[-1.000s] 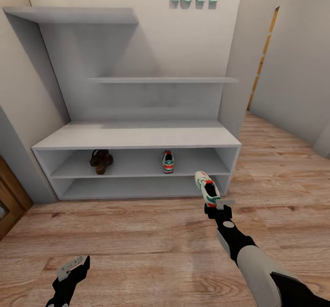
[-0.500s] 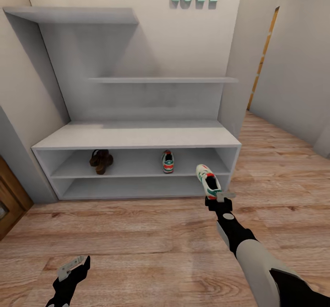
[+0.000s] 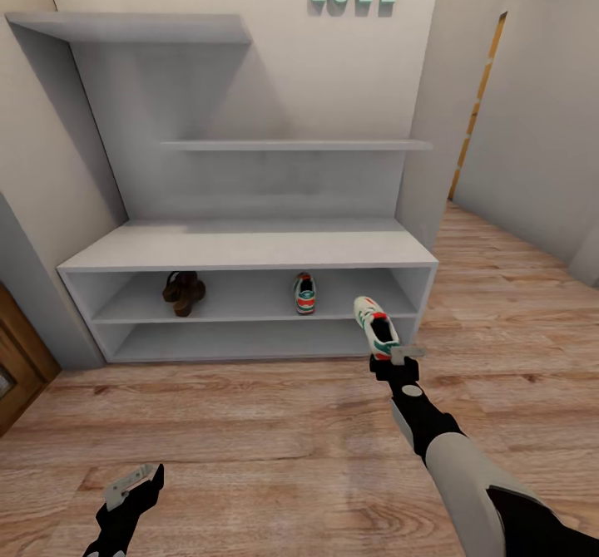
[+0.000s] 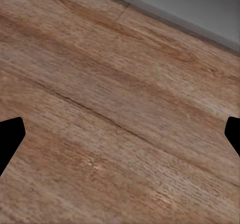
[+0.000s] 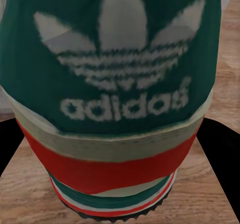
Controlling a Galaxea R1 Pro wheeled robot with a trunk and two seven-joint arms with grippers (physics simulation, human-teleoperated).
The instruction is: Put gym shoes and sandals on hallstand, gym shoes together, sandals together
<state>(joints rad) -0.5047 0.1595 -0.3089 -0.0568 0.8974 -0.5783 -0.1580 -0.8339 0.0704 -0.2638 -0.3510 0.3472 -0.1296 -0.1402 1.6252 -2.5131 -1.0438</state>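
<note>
One gym shoe (image 3: 304, 293), white with teal and red trim, stands on the upper of the hallstand's (image 3: 249, 249) two low shelves, right of centre. The other gym shoe (image 3: 375, 327) hangs toe-up in front of the rack's right end, above the corridor floor (image 3: 274, 432), with my right gripper (image 3: 394, 360) shut on its heel. In the right wrist view that heel (image 5: 120, 58) shows green with a white logo, between dark fingers (image 5: 220, 144). The brown sandals (image 3: 183, 291) sit together on the same shelf at the left. My left gripper (image 3: 137, 480) hovers open over the floor (image 4: 120, 108), low left.
The rack's bottom shelf (image 3: 241, 341), broad top and stepped wall shelves (image 3: 291, 145) are bare. A wooden door (image 3: 17, 366) stands at the far left. A wall corner (image 3: 433, 125) borders the rack on the right, with the corridor running on past it.
My right gripper has lifted the held gym shoe slightly up and toward the rack's right end. The left arm and the shoes on the shelf have not moved.
</note>
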